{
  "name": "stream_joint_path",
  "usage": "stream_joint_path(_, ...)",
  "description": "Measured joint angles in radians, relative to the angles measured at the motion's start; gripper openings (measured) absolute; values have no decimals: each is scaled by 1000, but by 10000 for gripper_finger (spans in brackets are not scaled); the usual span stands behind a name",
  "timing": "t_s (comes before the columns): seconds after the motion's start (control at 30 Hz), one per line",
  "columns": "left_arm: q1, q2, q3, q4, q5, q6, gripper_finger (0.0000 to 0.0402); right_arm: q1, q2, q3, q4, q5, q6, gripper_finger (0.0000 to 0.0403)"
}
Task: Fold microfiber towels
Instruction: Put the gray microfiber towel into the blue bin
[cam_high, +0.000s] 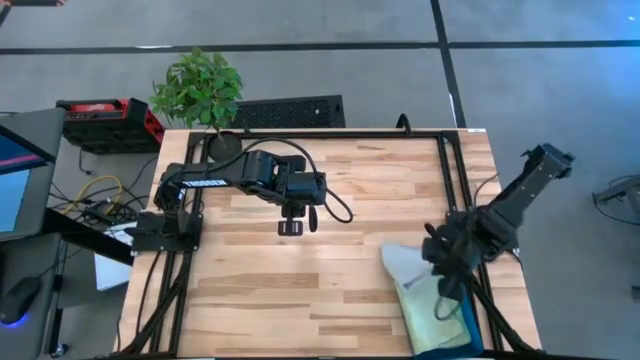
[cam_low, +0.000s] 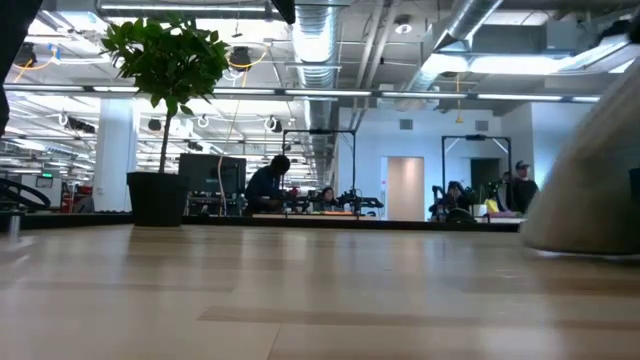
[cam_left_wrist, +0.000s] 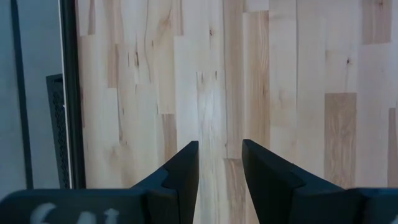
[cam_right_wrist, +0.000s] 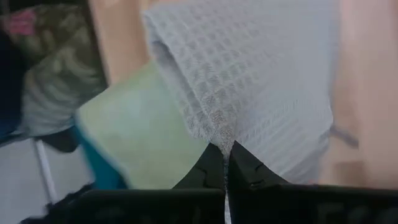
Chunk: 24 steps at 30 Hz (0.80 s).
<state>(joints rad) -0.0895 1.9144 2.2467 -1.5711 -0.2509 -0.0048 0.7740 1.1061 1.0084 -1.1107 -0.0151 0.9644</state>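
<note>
The right pincer is clenched on a pale grey-blue towel; the green towel lies just beside. It should let go of this cloth now. The left pincer waits released.

Open-plan robotics lab: exposed ceiling ducts, ppl at benches, other rigs.

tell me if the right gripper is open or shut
Shut: in the right wrist view the right gripper has its fingers pinched together on the pale grey-blue towel.
</note>
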Motion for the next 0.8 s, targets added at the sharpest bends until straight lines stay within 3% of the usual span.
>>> stream_joint_path(0.37, 0, 0, 0, 0, 0, 0, 116, 228, 158, 27, 126, -48, 262, 13)
stream_joint_path(0.67, 0, 0, 0, 0, 0, -16, 116, 311, 299, 27, 322, -71, 389, 16)
stream_joint_path(0.8, 0, 0, 0, 0, 0, -31, 116, 319, 343, 27, 372, -93, 350, 17)
